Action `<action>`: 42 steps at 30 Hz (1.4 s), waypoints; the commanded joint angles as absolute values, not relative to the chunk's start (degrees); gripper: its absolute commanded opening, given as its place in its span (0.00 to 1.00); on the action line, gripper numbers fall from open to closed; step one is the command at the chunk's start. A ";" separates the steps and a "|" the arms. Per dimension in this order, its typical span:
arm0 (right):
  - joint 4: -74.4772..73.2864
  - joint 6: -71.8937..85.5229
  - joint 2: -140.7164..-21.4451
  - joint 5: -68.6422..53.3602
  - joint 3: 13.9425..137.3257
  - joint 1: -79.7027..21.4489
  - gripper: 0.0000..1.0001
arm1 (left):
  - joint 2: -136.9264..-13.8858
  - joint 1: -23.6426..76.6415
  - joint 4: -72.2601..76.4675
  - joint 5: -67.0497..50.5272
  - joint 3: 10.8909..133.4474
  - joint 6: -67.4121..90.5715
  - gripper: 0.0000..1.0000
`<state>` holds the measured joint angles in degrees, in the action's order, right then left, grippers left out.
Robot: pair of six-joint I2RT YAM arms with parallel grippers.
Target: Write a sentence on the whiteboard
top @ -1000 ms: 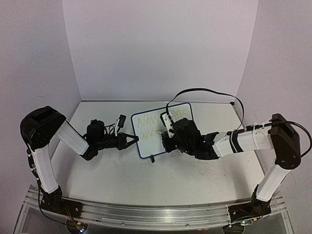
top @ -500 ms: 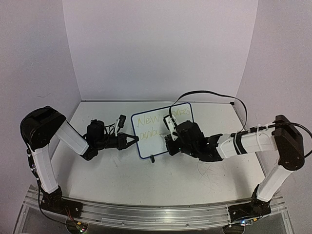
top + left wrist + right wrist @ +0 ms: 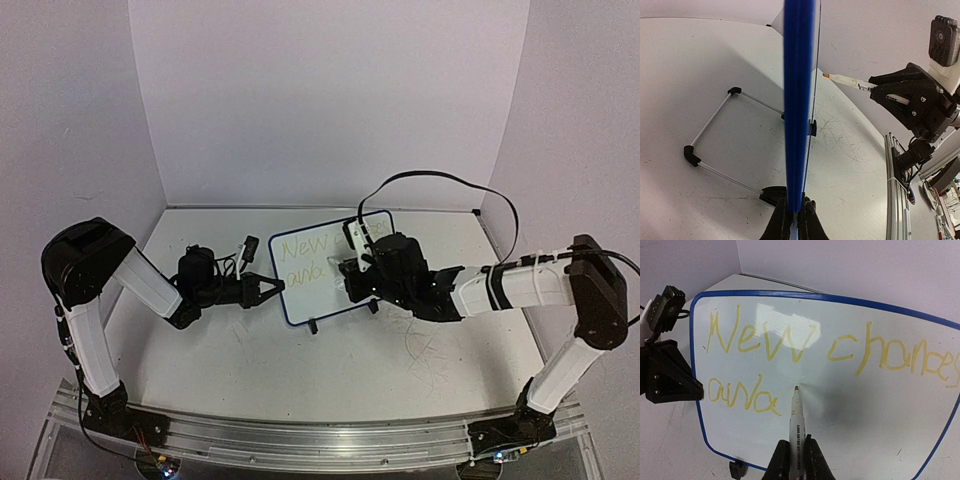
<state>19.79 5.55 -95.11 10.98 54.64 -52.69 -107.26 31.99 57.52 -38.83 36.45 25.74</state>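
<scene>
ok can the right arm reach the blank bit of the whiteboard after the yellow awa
Probably yes: the right gripper holds the white marker pen with its tip right by that bare patch of the blue-framed whiteboard, nothing between them, and the left gripper clamps the board's edge.

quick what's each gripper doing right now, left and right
left gripper: closed, clamping the edge of the whiteboard.
right gripper: closed, holding the marker, tip pointed at the board.
</scene>
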 commanded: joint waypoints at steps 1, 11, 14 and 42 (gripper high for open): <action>21.76 4.70 -96.58 9.44 57.79 -52.88 0.00 | -106.48 32.54 53.34 -38.25 38.30 25.03 0.00; 19.33 5.86 -99.08 11.63 58.61 -52.91 0.00 | -106.51 32.52 53.27 -38.35 38.34 24.70 0.00; 18.38 6.42 -99.51 14.23 58.45 -52.90 0.00 | -106.29 32.52 53.22 -38.25 38.15 24.61 0.00; 19.93 7.25 -96.88 10.95 55.86 -52.91 0.00 | -105.64 32.56 52.57 -37.81 37.93 24.38 0.00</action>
